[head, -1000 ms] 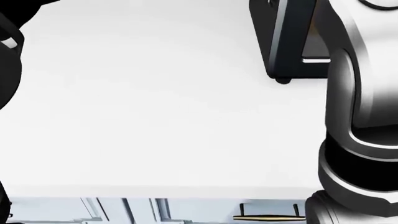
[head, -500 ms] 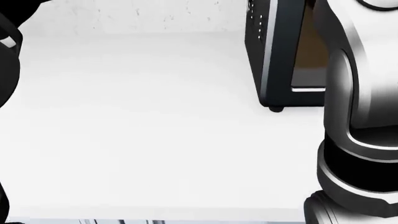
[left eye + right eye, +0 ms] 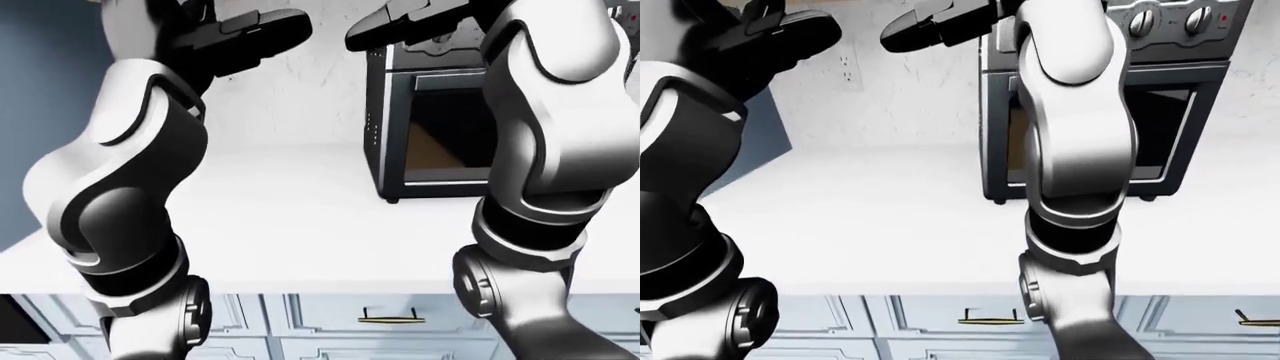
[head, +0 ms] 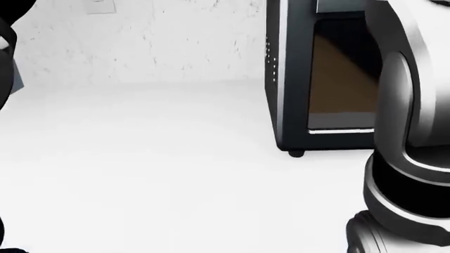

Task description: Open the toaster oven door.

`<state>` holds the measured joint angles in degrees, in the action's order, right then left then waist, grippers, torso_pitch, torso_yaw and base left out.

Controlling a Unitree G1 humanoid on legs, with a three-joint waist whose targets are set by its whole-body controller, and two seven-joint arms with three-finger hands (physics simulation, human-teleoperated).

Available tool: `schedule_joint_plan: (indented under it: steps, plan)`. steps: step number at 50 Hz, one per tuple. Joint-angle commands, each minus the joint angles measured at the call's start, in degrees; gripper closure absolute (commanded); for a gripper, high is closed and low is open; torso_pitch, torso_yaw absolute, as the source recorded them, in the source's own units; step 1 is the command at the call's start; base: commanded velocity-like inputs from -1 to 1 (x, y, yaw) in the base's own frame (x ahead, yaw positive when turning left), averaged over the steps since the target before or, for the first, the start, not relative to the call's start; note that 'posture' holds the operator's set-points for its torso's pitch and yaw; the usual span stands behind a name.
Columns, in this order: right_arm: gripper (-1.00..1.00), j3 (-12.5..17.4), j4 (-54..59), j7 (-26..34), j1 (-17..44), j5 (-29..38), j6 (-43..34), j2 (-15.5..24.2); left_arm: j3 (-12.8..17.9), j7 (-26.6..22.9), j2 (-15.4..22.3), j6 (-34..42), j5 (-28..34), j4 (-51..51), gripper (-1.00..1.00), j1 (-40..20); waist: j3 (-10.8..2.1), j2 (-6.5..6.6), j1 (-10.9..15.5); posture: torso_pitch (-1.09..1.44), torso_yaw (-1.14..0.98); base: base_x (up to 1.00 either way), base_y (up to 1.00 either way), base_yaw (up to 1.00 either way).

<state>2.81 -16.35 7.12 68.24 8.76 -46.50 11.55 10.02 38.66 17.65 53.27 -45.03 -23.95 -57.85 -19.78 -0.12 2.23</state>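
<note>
Your right hand (image 3: 940, 22) is raised high in the right-eye view, its dark fingers spread and closed on nothing, hanging just to the left of the toaster oven's top corner. Your left hand (image 3: 240, 34) is up as well at the top of the left-eye view, fingers loosely splayed and empty, well apart from the oven.

The toaster oven (image 3: 1170, 112) stands on the white counter (image 3: 300, 217) against the wall, at the right of every view. Its knobs (image 3: 1170, 21) sit in a row along the top. Below them the glass door (image 4: 337, 74) looks shut and upright. Your right forearm crosses much of it, so I cannot make out the handle clearly.

To my eye you are in the approach; no finger touches the oven. The next move calls for bringing the right hand over to the door's upper edge, where the handle most likely runs under the knob panel, hooking the fingers over it, then pulling toward you and down.

Below the counter edge, the cabinet drawers (image 3: 390, 319) show brass pulls.
</note>
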Motion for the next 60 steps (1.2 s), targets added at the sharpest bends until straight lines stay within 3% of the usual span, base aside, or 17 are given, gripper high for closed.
schedule_joint_plan:
  steps: [1, 22, 42, 46, 51, 60]
  plan:
    - [-1.00, 0.31, -0.51, -0.14, 1.86, 0.45, 0.64, 0.38, 0.49, -0.14, 0.55, -1.28, 0.28, -0.37, -1.00, -1.66, -0.40, -0.15, 0.02, -0.66, 0.00, 0.00, 0.00, 0.00]
    - [-1.00, 0.45, -1.32, 1.04, 2.30, 2.70, -0.65, 0.92, 0.42, 0.14, 0.42, -1.78, -0.11, -0.27, -1.00, -1.74, -3.91, -0.34, 0.33, -0.87, 0.00, 0.00, 0.00, 0.00]
    - [-1.00, 3.07, -5.52, 2.69, 1.35, 4.36, -6.06, 7.24, 0.49, 0.86, 0.53, -3.30, -0.85, -0.43, -1.00, -1.52, -6.45, -0.78, 0.86, -1.01, 0.00, 0.00, 0.00, 0.00]
    - [-1.00, 2.75, -8.70, 5.89, -1.80, 6.15, -8.69, 10.66, 0.16, 1.08, 0.41, -3.31, -0.75, -0.72, -1.00, -1.50, -6.72, -1.13, 1.15, -1.01, 0.00, 0.00, 0.00, 0.00]
    - [-1.00, 3.49, -11.33, 11.90, -1.55, 9.39, -12.59, 15.37, 0.29, 1.08, 0.49, -3.33, -0.86, -0.87, -1.00, -1.57, -7.05, -1.38, 1.32, -1.01, 0.00, 0.00, 0.00, 0.00]
    - [-1.00, 2.50, -13.09, 28.71, -0.99, 18.89, -18.07, 25.71, -0.22, 1.23, -0.04, -3.05, -0.63, -1.66, -1.00, -1.40, -7.38, -1.72, 1.78, -1.01, 0.00, 0.00, 0.00, 0.00]
